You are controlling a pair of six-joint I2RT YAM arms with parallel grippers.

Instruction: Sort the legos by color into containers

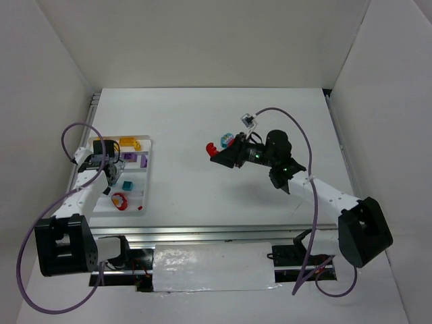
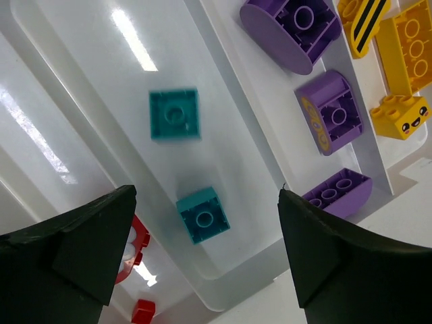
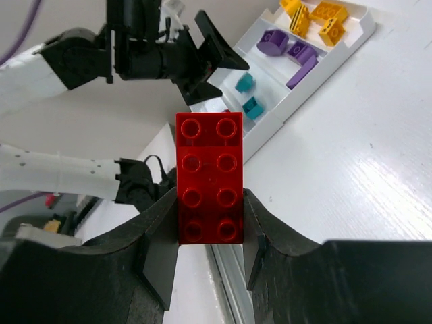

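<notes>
Hovering over the white tray [image 2: 67, 81], the left gripper [image 2: 206, 202] is shown with its jaws spread wide and empty. Two teal bricks [image 2: 175, 115] are seen in the compartment beneath it, purple bricks [image 2: 329, 111] in the next row, and yellow bricks [image 2: 405, 47] beyond. A red eight-stud brick [image 3: 209, 162] is clamped between the fingers of the right gripper [image 3: 209, 202], above the table [image 3: 351, 135] and well apart from the tray.
</notes>
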